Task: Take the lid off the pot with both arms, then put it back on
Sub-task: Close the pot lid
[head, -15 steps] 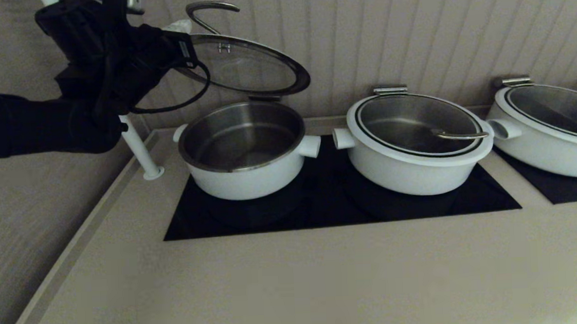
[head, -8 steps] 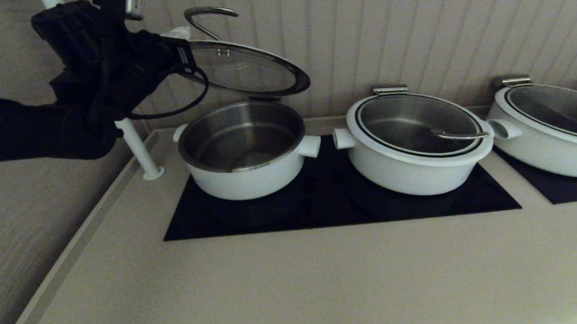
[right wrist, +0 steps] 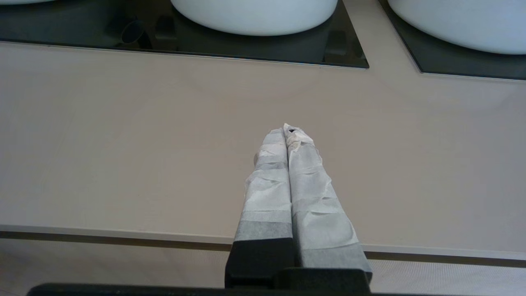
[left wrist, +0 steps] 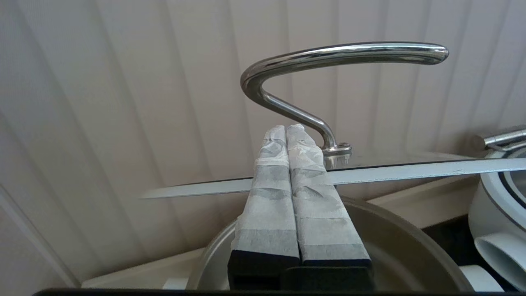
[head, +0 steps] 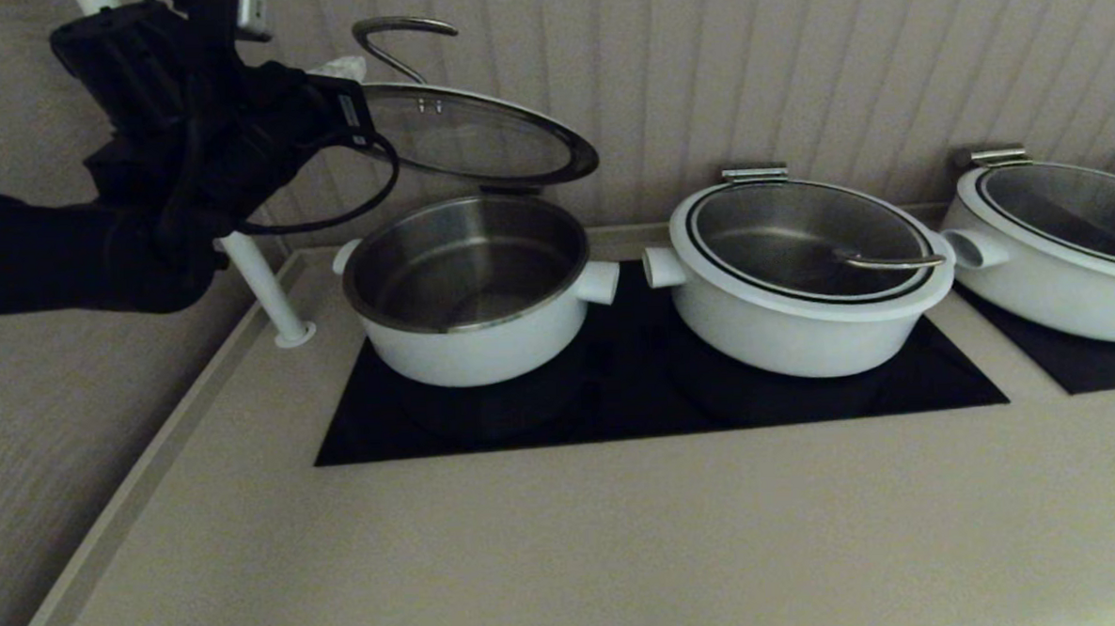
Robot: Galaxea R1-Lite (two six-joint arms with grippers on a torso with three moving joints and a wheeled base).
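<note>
Lid (head: pixel 474 133), clear glass with steel loop, hangs tilted above your open pot (head: pixel 467 289); left gripper (left wrist: pixel 286 130) sits shut at its rim, right gripper (right wrist: pixel 287 129) pressed together over the counter (right wrist: pixel 123 144).

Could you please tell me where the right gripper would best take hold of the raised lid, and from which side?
Probably the steel handle, coming from the robot's right: its bar arches clear above the glass of the tilted lid with its free end pointing that way, and the left gripper sits by the left rim.
</note>
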